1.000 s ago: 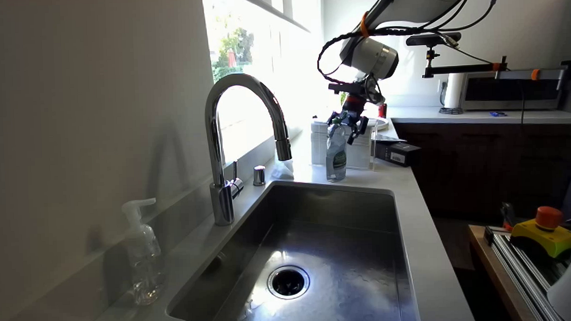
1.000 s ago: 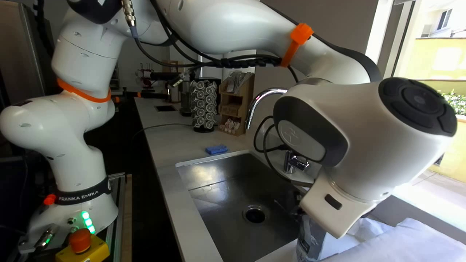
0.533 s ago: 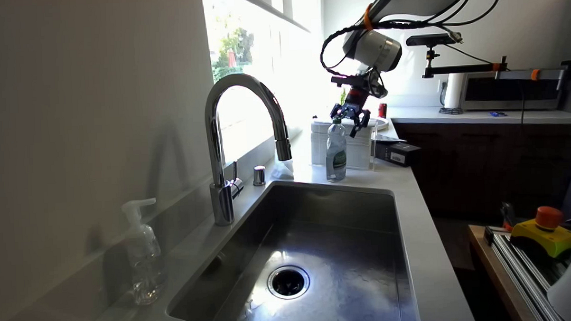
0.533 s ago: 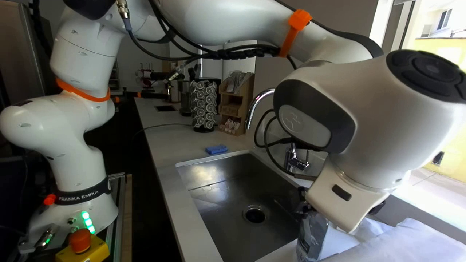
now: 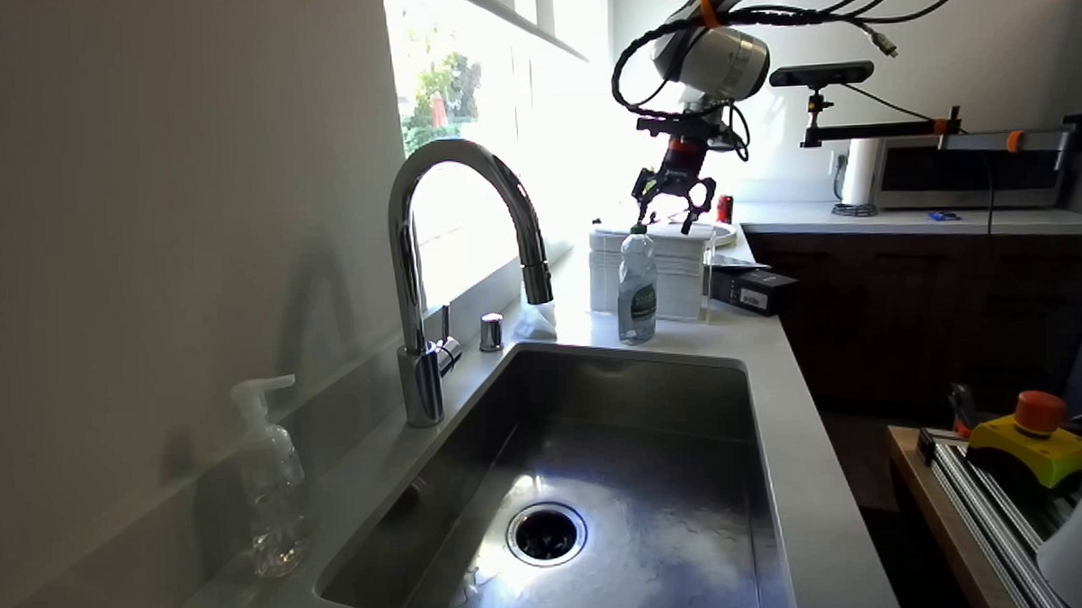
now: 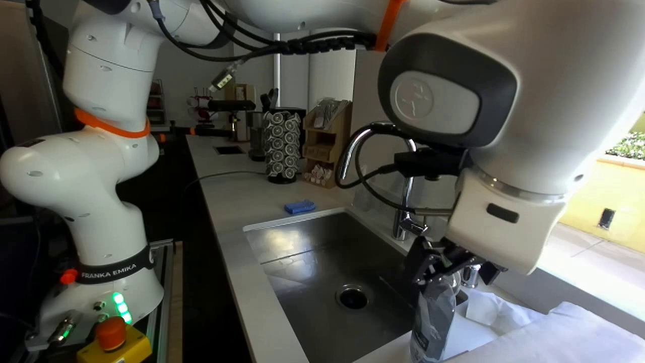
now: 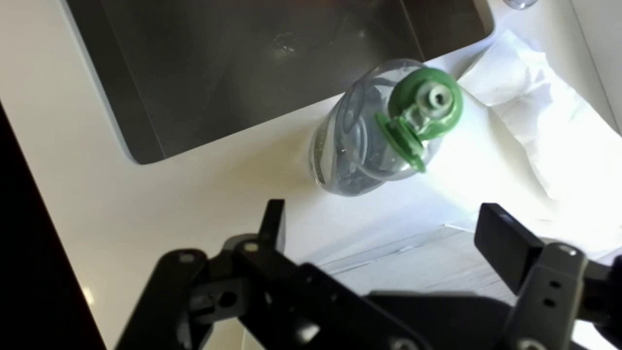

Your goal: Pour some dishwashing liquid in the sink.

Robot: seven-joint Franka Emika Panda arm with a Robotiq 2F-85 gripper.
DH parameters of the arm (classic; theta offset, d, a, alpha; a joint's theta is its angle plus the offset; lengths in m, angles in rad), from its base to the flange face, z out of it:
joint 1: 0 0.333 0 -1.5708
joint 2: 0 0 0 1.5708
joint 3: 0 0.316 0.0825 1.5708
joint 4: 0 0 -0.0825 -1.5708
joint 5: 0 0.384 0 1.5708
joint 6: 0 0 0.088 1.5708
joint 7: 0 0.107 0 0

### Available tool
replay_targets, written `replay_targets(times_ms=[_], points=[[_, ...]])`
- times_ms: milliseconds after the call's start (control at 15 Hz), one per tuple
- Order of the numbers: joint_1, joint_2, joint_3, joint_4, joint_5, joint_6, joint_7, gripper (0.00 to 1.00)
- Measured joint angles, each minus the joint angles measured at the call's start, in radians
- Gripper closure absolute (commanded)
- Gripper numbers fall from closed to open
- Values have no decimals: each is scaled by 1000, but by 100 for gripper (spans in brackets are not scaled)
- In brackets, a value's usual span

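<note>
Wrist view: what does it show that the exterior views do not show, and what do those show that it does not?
Only the wrist view clearly shows the nozzle hole in the green cap and the flipped-open lid.
In both exterior views, but not in the wrist view: the drain, the arched faucet and the red button.
Shared by all: the dishwashing liquid bottle beside the sink, part of that sink, and the open fingers.

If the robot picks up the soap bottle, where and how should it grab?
I'd take the bottle around its tall body, below the green cap, coming from the side away from the window. It stands upright, and its open lid leaves the nozzle bare, so gripping up there might cover it. Crumpled white stuff lies on the window side.
</note>
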Motion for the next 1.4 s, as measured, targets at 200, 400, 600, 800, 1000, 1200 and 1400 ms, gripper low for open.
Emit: replay_targets(times_ms=[200,400,600,800,1000,1200,1400], points=[[0,-36,0,23,-83,-63,-94,0],[2,-64,0,48,-165,-101,-197,0],[13,-91,1,58,-222,-104,-314,0],[32,-116,8,59,-244,-104,-440,0],[51,-138,26,58,-246,-110,-561,0],[74,-160,46,54,-266,-127,-673,0],[94,-177,61,54,-311,-159,-777,0]])
